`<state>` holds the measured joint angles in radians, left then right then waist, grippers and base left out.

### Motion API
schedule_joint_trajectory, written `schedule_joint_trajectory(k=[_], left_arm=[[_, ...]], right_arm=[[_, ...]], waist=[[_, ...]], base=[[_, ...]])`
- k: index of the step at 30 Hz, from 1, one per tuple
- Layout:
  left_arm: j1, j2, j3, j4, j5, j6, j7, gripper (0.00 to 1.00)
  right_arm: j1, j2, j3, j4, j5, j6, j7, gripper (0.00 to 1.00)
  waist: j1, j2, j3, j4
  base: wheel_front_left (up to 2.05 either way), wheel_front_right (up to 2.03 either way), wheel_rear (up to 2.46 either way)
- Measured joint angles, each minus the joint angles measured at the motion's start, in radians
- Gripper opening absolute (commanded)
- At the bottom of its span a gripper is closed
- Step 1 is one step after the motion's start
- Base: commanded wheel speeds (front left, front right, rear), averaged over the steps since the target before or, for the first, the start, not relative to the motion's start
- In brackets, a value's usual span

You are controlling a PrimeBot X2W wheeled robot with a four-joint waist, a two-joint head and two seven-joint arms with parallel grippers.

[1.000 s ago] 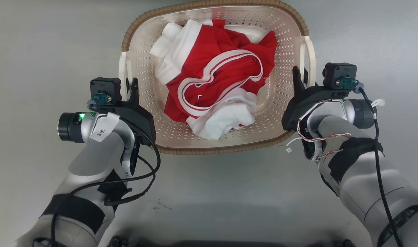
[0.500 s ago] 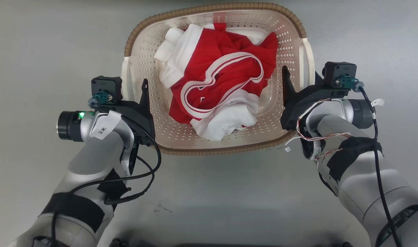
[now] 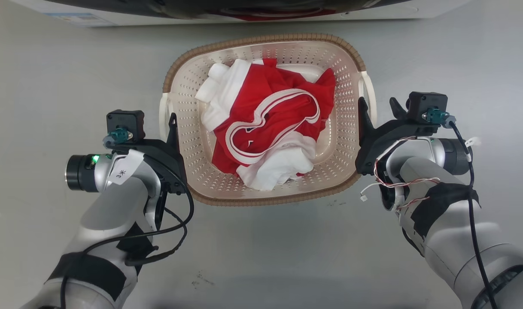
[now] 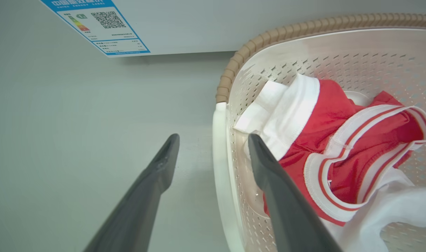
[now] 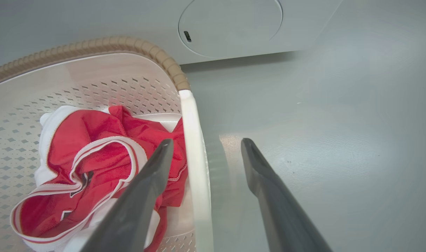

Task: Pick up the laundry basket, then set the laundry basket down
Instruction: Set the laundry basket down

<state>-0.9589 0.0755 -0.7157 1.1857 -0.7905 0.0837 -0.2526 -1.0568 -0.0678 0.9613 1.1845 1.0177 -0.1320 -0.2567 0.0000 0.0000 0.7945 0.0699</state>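
Both spread: left tool (image 4: 213, 138) and right tool (image 5: 206, 141) each straddle a laundry basket (image 3: 261, 39) handle (image 4: 220, 168). Uneven pinch could tilt it, spilling red-and-white garment (image 3: 266, 128).

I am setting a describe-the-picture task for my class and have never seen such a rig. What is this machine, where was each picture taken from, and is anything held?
It is a wheeled robot with two arms, each ending in a two-fingered gripper. The wide picture comes from a camera on its head, looking down. The other two come from cameras on its wrists, looking along the fingers. On the grey floor stands a laundry basket with red and white clothes inside, before a white appliance. The left gripper straddles the basket's left handle, one finger inside, one outside. The right gripper does likewise at the right handle. Both are open, so nothing is held.
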Motion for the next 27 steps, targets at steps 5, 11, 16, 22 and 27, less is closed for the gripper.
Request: schedule_joint_trajectory(k=[5, 11, 16, 22, 27], left_arm=[[0.034, 0.0, 0.01, -0.006, 0.0, -0.004, 0.0, 1.0], [0.08, -0.001, 0.029, -0.029, 0.0, -0.006, 0.0, 1.0], [0.129, 0.001, 0.048, -0.049, 0.0, -0.014, 0.0, 1.0], [0.205, 0.006, 0.066, -0.077, 0.0, -0.014, 0.0, 1.0], [0.274, 0.014, 0.088, -0.107, 0.007, -0.013, 0.0, 1.0]], right_arm=[[0.016, -0.001, -0.012, -0.005, -0.008, 0.001, 0.0, 1.0], [0.062, -0.003, -0.032, -0.017, -0.016, 0.009, 0.0, 1.0], [0.101, -0.003, -0.05, -0.036, -0.025, 0.019, 0.0, 1.0], [0.174, -0.004, -0.077, -0.059, -0.033, 0.024, 0.0, 1.0], [0.239, -0.006, -0.106, -0.088, -0.051, 0.027, 0.0, 1.0]], waist=[[-0.0001, 0.0, -0.05, -0.002], [-0.0001, 0.0, -0.122, -0.003], [-0.0002, -0.0001, -0.189, -0.003], [-0.0002, -0.0001, -0.275, -0.003], [-0.0003, -0.0001, -0.348, -0.004]], base=[[0.0, 0.0, 0.0], [0.0, 0.0, 0.0], [0.0, 0.0, 0.0], [0.0, 0.0, 0.0], [0.0, 0.0, 0.0]])
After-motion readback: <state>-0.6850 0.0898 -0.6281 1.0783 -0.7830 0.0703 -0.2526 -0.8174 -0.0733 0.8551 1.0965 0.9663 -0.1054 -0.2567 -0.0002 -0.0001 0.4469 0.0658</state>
